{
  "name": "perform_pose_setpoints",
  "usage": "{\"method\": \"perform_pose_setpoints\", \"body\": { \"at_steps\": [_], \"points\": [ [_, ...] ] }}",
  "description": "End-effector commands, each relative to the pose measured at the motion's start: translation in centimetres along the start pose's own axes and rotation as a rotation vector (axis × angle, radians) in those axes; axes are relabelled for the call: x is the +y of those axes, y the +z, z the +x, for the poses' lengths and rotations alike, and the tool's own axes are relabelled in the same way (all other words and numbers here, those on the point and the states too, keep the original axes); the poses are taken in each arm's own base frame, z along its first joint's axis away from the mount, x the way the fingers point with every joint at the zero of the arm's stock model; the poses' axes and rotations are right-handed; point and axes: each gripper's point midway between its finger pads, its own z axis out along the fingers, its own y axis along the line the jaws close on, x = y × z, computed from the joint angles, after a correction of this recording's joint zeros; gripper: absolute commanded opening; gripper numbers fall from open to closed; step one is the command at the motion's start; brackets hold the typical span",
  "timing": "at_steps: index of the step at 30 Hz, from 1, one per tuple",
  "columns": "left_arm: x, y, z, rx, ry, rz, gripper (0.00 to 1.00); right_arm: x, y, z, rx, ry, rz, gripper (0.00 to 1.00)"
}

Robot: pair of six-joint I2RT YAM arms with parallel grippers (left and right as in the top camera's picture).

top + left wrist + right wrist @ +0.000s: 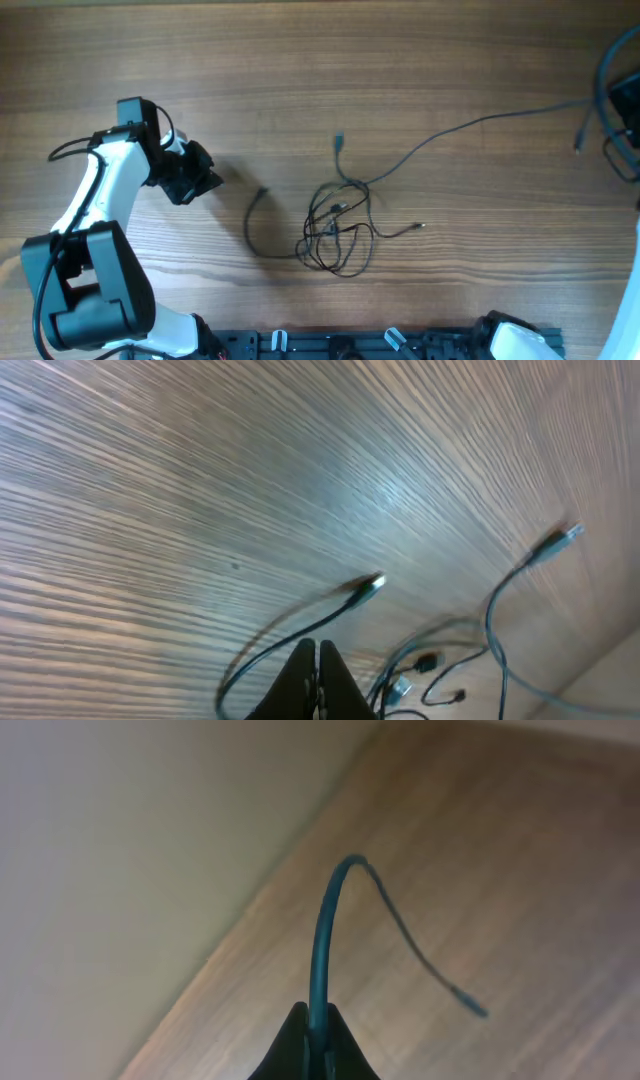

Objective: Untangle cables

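Nearest to the lens, at the bottom centre of the right wrist view, your right claw (312, 1020) is pinching one thin cable (322, 930). This cable rises from between the fingers, bends over near the middle of the frame and falls to the lower right, where its free end shows blurred against the tabletop (520, 840). I cannot tell if that end touches the wood.

In the left wrist view your left claw (317, 650) is also at the bottom centre. Its fingers are pressed together and nothing is between them. Just above it, a loose strand ends in a small plug (371, 584) on the wood.

From overhead, you see the cables (335, 225) as a small knot of loops a little right of centre, in the lower half of the frame. One long strand leaves the knot and runs to the upper right. A short curved strand lies left of the knot, between it and the left claw, which is in the left part of the frame and not touching the cables.
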Motion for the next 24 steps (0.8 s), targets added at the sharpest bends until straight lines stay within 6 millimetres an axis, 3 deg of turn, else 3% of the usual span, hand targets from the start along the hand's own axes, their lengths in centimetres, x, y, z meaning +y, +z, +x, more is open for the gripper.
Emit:
{"method": "perform_pose_setpoints", "body": {
  "at_steps": [1,3,4,5,6,7,9,13,16,21,24],
  "points": [
    [-2.2,0.3,1.6,0.035,0.099,0.04,0.04,-0.8,2.5,0.9,0.084,-0.052,0.023,0.04],
    [-2.9,0.8,2.3,0.049,0.13,0.036,0.04,-1.7,4.4,1.6,0.123,-0.108,0.064,0.08],
    [-3.2,1.0,2.8,0.057,0.146,0.033,0.04,-1.8,5.5,2.0,0.147,-0.134,0.067,0.17],
    [-3.5,1.2,3.1,0.063,0.159,0.03,0.04,-1.7,6.2,2.5,0.176,-0.162,0.053,0.32],
    [-3.8,1.4,3.5,0.071,0.175,0.028,0.04,-1.3,7.0,3.3,0.219,-0.191,0.021,0.58],
    [-4.0,1.6,3.9,0.078,0.188,0.026,0.04,0.0,7.7,5.4,0.322,-0.231,-0.083,0.85],
    [-4.7,2.1,4.7,0.09,0.224,0.023,0.04,1.9,7.5,10.1,0.551,-0.253,-0.273,0.96],
    [-5.6,2.7,5.6,0.098,0.274,0.025,0.04,0.5,6.7,18.0,0.866,-0.292,-0.237,1.0],
    [-5.9,2.9,5.9,0.104,0.288,0.023,0.04,0.6,5.7,24.4,1.024,-0.389,-0.237,1.0],
    [-5.8,2.9,5.9,0.105,0.287,0.023,0.05,0.4,6.9,30.9,1.029,-0.454,-0.149,0.98],
    [-5.8,2.9,6.0,0.105,0.287,0.023,0.05,0.0,8.1,34.7,0.979,-0.468,-0.095,0.84]
  ]
}}
